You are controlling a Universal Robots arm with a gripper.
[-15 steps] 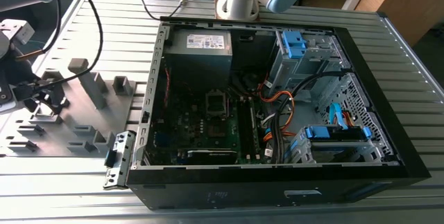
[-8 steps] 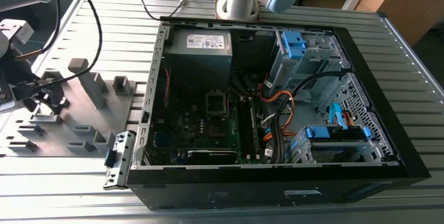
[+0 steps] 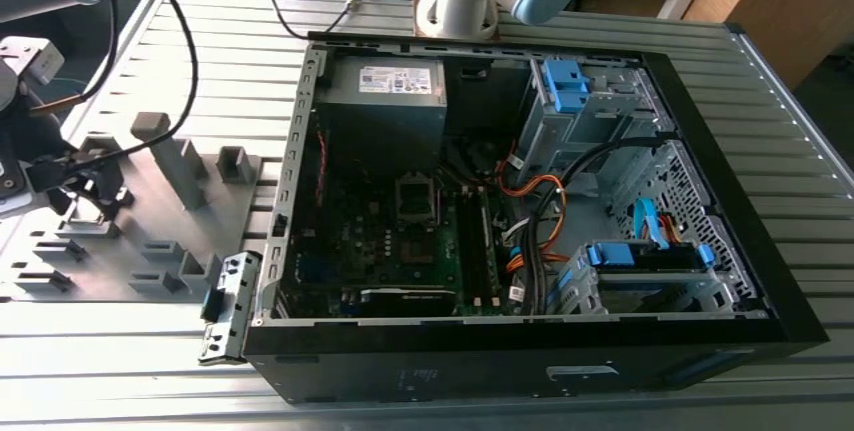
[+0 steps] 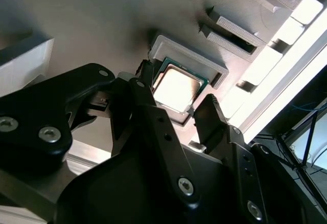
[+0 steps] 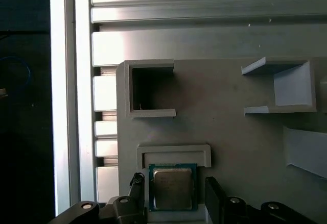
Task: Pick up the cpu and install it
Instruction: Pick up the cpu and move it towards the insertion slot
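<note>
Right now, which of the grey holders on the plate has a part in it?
The low square frame between the fingers: the cpu lies flat in it. The dark bracket and the pale bracket beyond show nothing inside.

No text can be read. In the exterior view, the white label [image 3: 396,79] on the power supply [image 3: 384,103] carries print too small to make out. In the first wrist view, no marking can be made out on the cpu [image 5: 172,188] lid.
</note>
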